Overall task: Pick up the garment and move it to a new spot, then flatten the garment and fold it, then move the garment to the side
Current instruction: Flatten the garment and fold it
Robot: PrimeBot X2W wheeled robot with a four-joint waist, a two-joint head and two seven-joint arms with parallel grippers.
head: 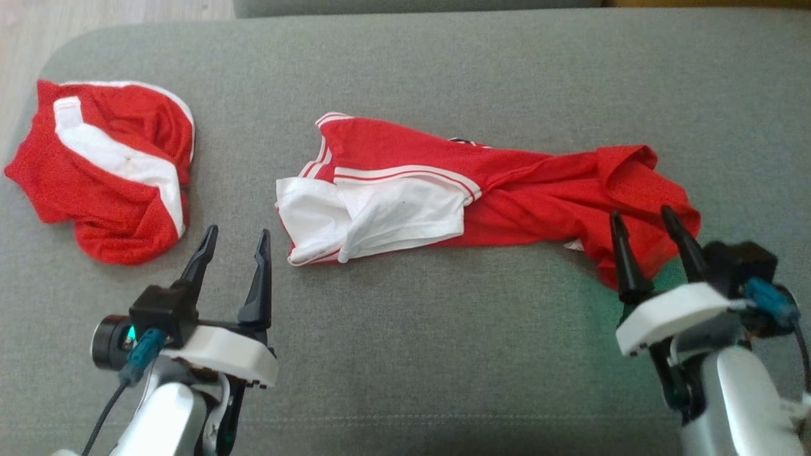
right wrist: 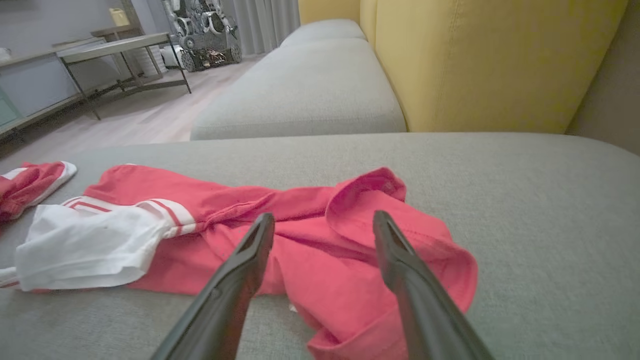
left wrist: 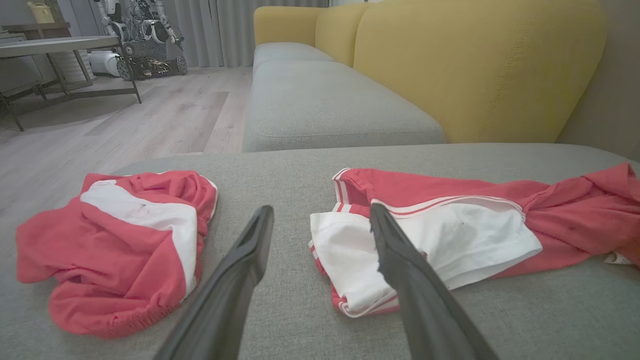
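1. Fingers (head: 201, 253) of the left gripper (head: 237, 231) stand spread with nothing between them, over bare cushion, just short of the white end of the garment (head: 507, 190).
2. The right gripper (head: 640, 213) is likewise spread and empty. Its tips are over the crumpled red end of the same garment, and whether they touch the cloth I cannot tell.
3. The garment lies stretched across the middle of the grey seat cushion (head: 443, 354). It is twisted at its waist, with the white end toward the robot's left and the red end toward its right.
4. A pinch at the loose red fold may catch only one layer, so the cloth could lift bunched or slip free. The twist would then carry over into the flattening.
5. A second red-and-white garment (head: 114, 171) lies near the left gripper, and a leftward sweep could drag it along.
6. That piece sits by the cushion's rounded corner, with wooden floor (head: 95, 16) beyond, so cloth set there might slide off.
7. Open room is the wide bare stretch behind the garment, toward the yellow backrest (left wrist: 475, 65), and the strip nearest the robot.
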